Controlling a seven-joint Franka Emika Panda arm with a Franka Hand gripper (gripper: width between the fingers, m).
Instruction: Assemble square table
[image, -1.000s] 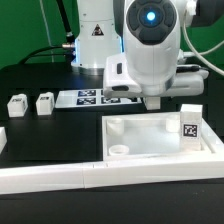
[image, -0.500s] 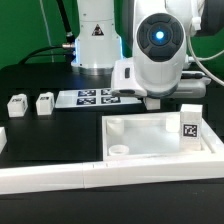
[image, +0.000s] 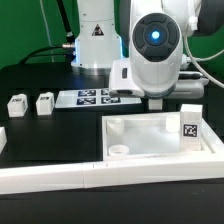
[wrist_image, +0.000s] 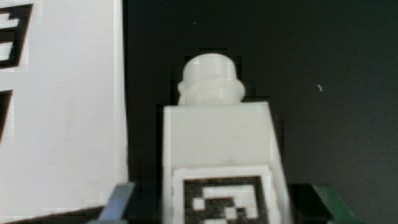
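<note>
The white square tabletop (image: 112, 139) lies rim up at the front of the exterior view. One tagged leg (image: 190, 124) stands in its corner on the exterior view's right. Two more small legs (image: 17, 104) (image: 44, 102) lie on the black table at the exterior view's left. My gripper (image: 155, 100) is low behind the tabletop, mostly hidden by the hand. In the wrist view my gripper (wrist_image: 217, 205) is closed on a fourth tagged leg (wrist_image: 217, 130) lying on the table.
The marker board (image: 95, 97) lies behind the tabletop and beside the leg in the wrist view (wrist_image: 63, 120). A long white border wall (image: 110, 180) runs along the front edge. The arm's base (image: 95, 35) stands at the back.
My hand has come down lower and shifted slightly toward the exterior view's right. The tabletop and the legs have not moved.
</note>
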